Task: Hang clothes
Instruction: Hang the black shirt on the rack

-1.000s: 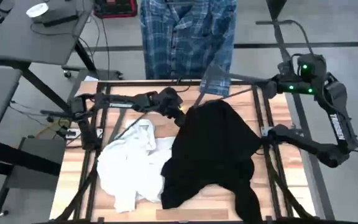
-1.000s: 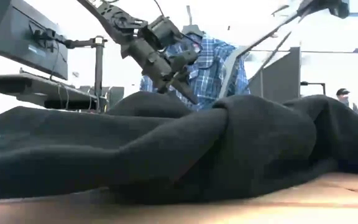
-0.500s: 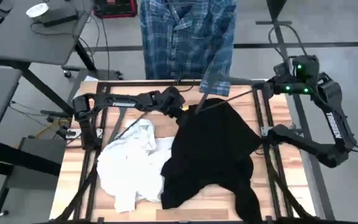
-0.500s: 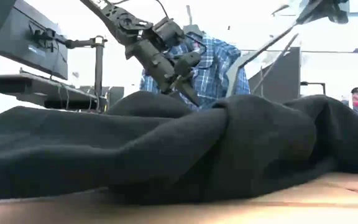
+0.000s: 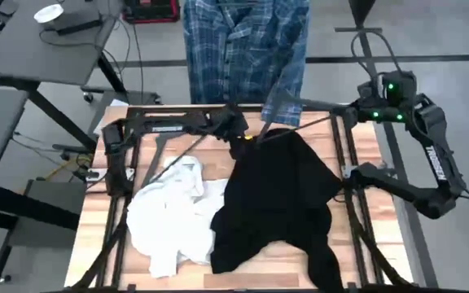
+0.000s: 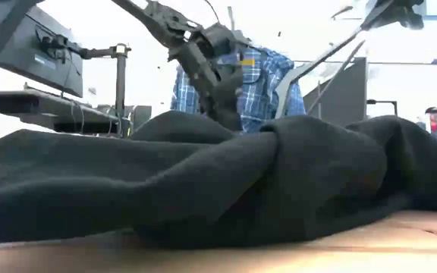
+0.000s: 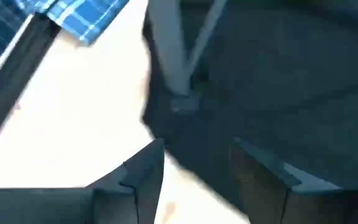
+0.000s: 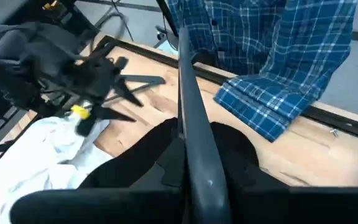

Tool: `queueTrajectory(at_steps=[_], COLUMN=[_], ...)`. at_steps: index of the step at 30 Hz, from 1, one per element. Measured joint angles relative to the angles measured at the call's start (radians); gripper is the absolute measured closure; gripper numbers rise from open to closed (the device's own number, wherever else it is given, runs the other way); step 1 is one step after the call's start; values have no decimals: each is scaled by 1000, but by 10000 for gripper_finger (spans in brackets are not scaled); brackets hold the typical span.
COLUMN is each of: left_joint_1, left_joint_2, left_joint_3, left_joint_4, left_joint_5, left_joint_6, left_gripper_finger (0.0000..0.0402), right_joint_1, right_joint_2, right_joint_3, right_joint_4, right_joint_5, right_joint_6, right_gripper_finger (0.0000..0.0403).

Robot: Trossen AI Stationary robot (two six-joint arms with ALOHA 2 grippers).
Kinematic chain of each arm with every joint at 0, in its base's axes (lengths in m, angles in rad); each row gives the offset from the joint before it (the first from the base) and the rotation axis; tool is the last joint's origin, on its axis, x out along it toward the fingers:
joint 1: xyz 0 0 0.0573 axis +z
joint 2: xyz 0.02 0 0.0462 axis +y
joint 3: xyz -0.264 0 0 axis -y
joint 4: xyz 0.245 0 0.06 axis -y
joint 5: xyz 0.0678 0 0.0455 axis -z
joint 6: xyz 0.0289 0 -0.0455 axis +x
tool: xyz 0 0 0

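The black top [image 5: 275, 195] lies heaped on the table's middle, with the white top [image 5: 169, 213] crumpled to its left. The plaid shirt [image 5: 247, 49] hangs beyond the far edge. My right gripper [image 5: 357, 110] is shut on a grey hanger [image 5: 280, 102], which slants down to the black top's far edge [image 7: 179, 102]. My left gripper [image 5: 245, 140] stands open at that same edge. One finger [image 7: 143, 177] is over bare wood and the other [image 7: 261, 174] over black cloth. I cannot tell whether they touch the cloth. My right gripper pinches the hanger between its two fingers at its upper end [image 8: 194, 177]. It comes from the table's right and slants down, with the fingers lying along the bar. The hanger is held above the table, and its lower end [image 5: 256, 138] reaches the black top's far edge.
Black frame rails [image 5: 137, 163] run along the table's left, right and far sides. A desk [image 5: 47, 41] stands beyond the far left corner. A person [image 6: 433, 120] shows in the room behind. Bare wood [image 5: 381, 155] lies right of the black top.
My left gripper has moved toward the table's far side, to the hanger's lower end at the black top's far edge. It has rolled about its own axis, so its fingers now point more steeply down. It has stayed open.
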Motion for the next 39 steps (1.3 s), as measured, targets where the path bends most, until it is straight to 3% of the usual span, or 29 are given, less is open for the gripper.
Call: queueTrajectory(at_steps=[4,8,13,17,24,29,32,39], left_joint_1=[-1,-9,-29,-30,-57,-96,-122,-129], left_joint_2=[93,184,280,306,320,327,347,427], left_joint_3=[85,185,299,375,379,378,381,441], left_joint_4=[-48,-119,-225,-287,-333,-293,-254,-339], left_joint_5=[21,77,-19,-27,-24,-55,-133,-186], left_joint_6=[160,164,206,284,473,453,448,415], left_gripper_finger=[240,240,240,240,240,240,240,240], right_joint_1=[0,0,0,0,0,0,0,3], right_joint_2=[-2,-7,-13,-13,-12,-12,-12,-13], right_joint_3=[0,0,0,0,0,0,0,0], right_joint_4=[-12,-28,-35,-36,-36,-33,-33,-33], right_joint_5=[0,0,0,0,0,-1,-1,-5], right_joint_6=[0,1,3,3,0,-5,-6,-8], right_gripper_finger=[374,374,374,374,374,374,374,374])
